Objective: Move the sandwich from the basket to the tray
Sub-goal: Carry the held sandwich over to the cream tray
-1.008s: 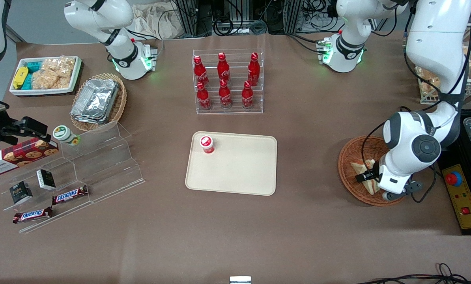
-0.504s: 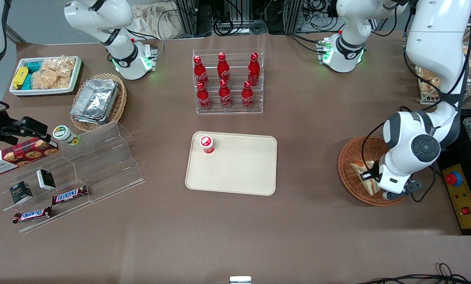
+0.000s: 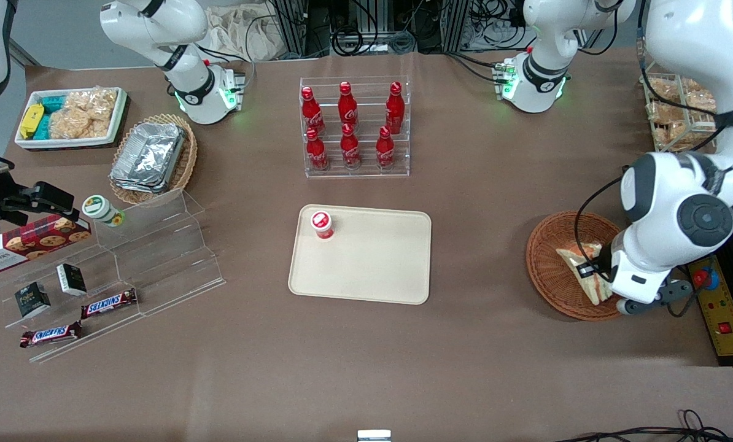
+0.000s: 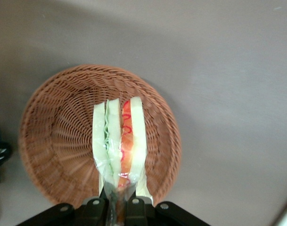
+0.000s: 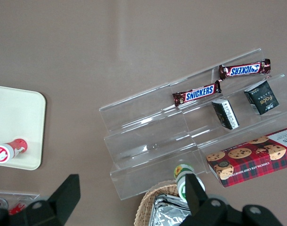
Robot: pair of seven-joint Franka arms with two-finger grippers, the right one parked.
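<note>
The sandwich (image 4: 119,141) is observed as a triangular wedge of pale white bread in clear film wrap, with green and red-orange filling exposed along the cut edge. It is clamped at its narrow end by the gripper (image 4: 118,207), whose two black fingers are closed narrowly against the wrap. In the wrist view the wedge is seen over the basket (image 4: 53,122), a round, shallow bowl of reddish-brown woven wicker with a ribbed rim; whether the sandwich touches the weave cannot be told.

In the front view the gripper (image 3: 593,273) is placed over the basket (image 3: 547,270), at the working arm's end of the worktop (image 3: 366,362) (a matt brown surface). The sandwich (image 3: 578,255) is seen within the basket's outline.

The tray (image 3: 379,270), a flat cream-beige plastic rectangle with rounded corners and a low rim, is located near the worktop's centre, well apart from the basket. One small red-capped bottle (image 3: 321,224) is carried at its corner. A clear acrylic rack (image 3: 355,169) with six red bottles is noted farther from the front camera than the tray.
</note>
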